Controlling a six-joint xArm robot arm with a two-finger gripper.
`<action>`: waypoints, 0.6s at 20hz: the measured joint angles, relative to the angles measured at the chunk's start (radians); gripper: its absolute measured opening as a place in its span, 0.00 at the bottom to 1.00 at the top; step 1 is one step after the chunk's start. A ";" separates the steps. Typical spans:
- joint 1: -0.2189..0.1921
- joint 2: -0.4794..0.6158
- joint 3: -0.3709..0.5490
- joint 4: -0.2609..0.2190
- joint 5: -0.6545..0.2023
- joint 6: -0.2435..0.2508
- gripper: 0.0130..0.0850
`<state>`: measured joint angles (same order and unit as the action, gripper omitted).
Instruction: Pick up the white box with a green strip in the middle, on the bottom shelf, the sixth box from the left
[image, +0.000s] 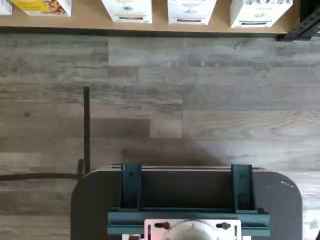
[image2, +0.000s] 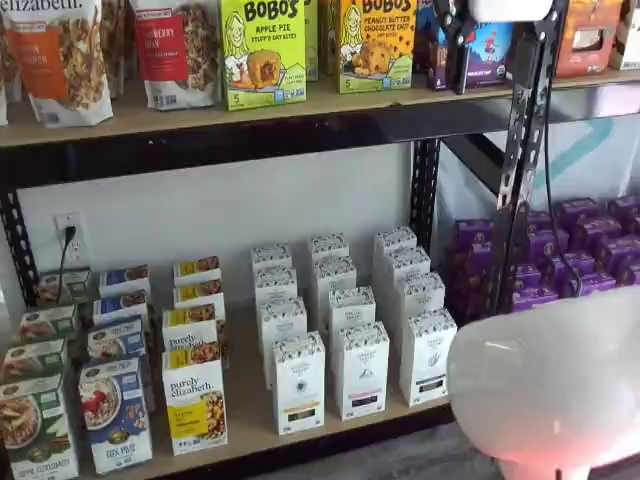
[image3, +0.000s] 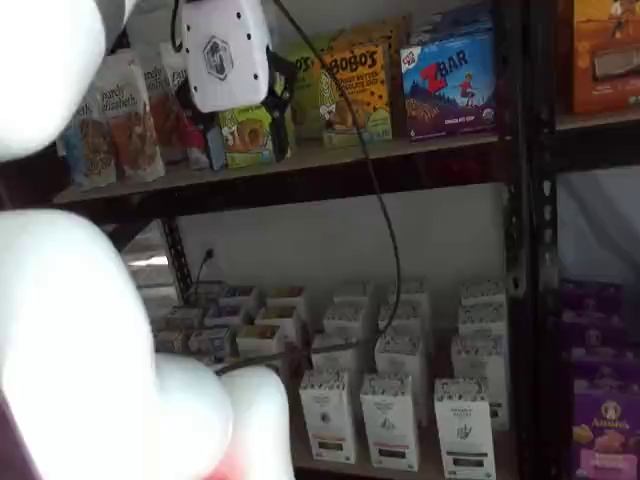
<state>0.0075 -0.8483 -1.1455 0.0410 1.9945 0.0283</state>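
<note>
The white box (image2: 428, 355) stands at the right end of the front row on the bottom shelf (image2: 250, 440), with a speckled top band and a dark strip low on its front. It also shows in a shelf view (image3: 463, 425) and in the wrist view (image: 260, 11) at the shelf's front edge. My gripper (image3: 245, 115) hangs high up at the level of the upper shelf, far above the box. Its white body and black fingers also show in a shelf view (image2: 455, 45). A wide gap between the fingers shows, and they hold nothing.
Two similar white cartons (image2: 360, 370) (image2: 298, 385) stand left of the target, then a yellow-labelled box (image2: 195, 400). Purple boxes (image2: 580, 250) fill the bay to the right past a black upright (image2: 515, 170). The white arm (image2: 545, 390) blocks the lower right. A dark mount with teal brackets (image: 187, 200) sits over grey plank floor.
</note>
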 joint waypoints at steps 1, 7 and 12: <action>0.004 0.000 0.000 -0.005 0.000 0.002 1.00; 0.013 -0.001 0.013 -0.027 -0.004 0.003 1.00; -0.022 -0.039 0.109 -0.030 -0.092 -0.032 1.00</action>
<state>-0.0141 -0.8870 -1.0369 0.0108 1.9029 -0.0037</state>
